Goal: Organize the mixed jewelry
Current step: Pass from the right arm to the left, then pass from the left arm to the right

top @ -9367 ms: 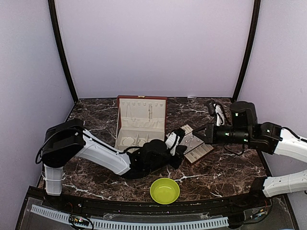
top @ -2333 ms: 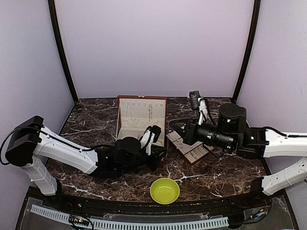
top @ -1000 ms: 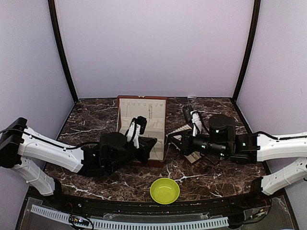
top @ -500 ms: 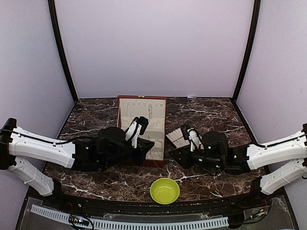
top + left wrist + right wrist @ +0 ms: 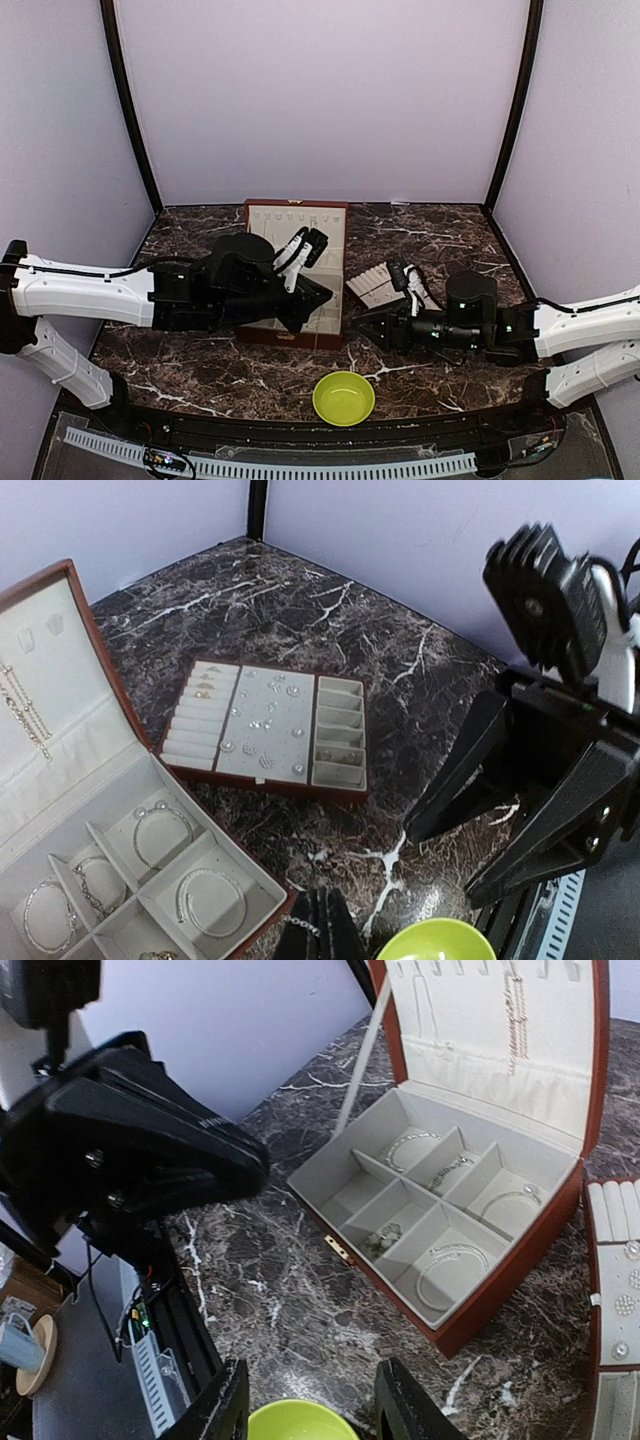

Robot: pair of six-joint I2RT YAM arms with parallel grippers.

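The mixed jewelry shows as thin silvery hoops (image 5: 450, 1270) (image 5: 208, 902) lying in the compartments of the open red-brown box (image 5: 262, 336), and as tiny pale pieces (image 5: 265, 725) on the padded tray (image 5: 190, 772). My left gripper (image 5: 320, 935) is shut on a thin silvery chain (image 5: 300, 924) just off the box's front corner. It hangs above the marble between the box and the green bowl (image 5: 343, 397). My right gripper (image 5: 312, 1412) stands open and empty over the bowl's (image 5: 295, 1422) far rim. In the top view the two gripper tips, left (image 5: 327, 293) and right (image 5: 362, 326), point at each other.
The box lid (image 5: 490, 1020) stands upright, with a chain hanging inside it. The tray (image 5: 375, 287) lies right of the box, behind the right gripper. A black rail (image 5: 165, 1350) runs along the table's near edge. Marble (image 5: 330, 610) stretches behind the tray to the purple walls.
The right gripper has opened and come down a little, its tips reaching left toward the bowl. The left arm has swung back and up over the box, still shut.
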